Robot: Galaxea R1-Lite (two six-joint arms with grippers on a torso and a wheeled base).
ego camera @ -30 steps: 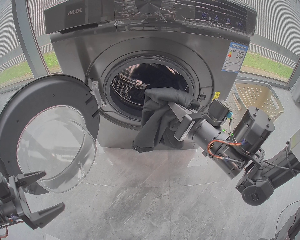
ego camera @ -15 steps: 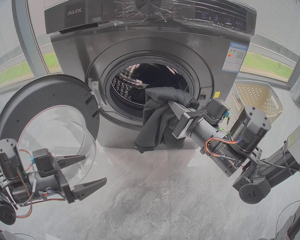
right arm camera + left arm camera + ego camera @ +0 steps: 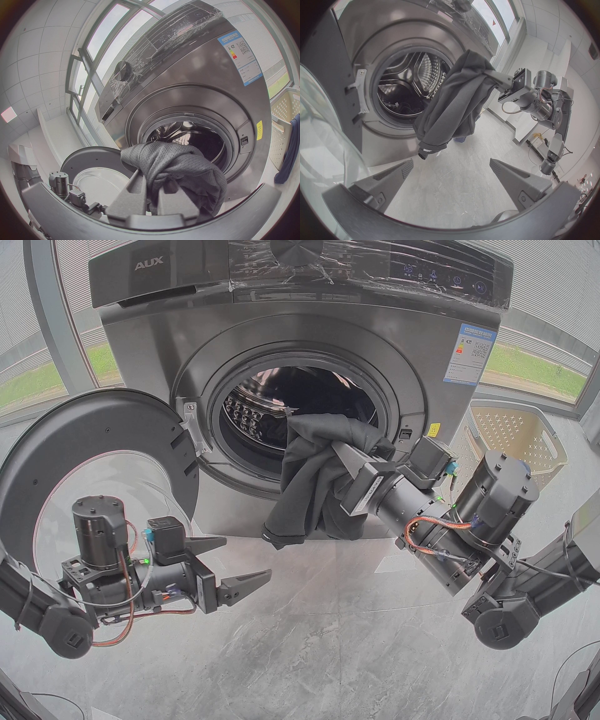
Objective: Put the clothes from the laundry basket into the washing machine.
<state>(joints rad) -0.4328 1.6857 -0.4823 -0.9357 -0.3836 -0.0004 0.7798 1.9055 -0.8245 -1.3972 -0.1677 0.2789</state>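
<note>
Dark grey garment [image 3: 306, 490], perforated mesh, bunched and drooping, clamped in right pincer [image 3: 155, 184] before washing machine [image 3: 156, 346] opening, left pincer [image 3: 247, 559] splayed.

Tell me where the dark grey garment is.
Head view, centre: the garment hangs from the right pincer, just in front of the open washing machine.

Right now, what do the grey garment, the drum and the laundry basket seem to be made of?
The grey garment: matt mesh fabric, probably synthetic; tiny holes cover it. The drum: polished metal, likely stainless steel; it mirrors light. The laundry basket: rigid beige plastic, it seems; moulded wall with punched holes.
</note>
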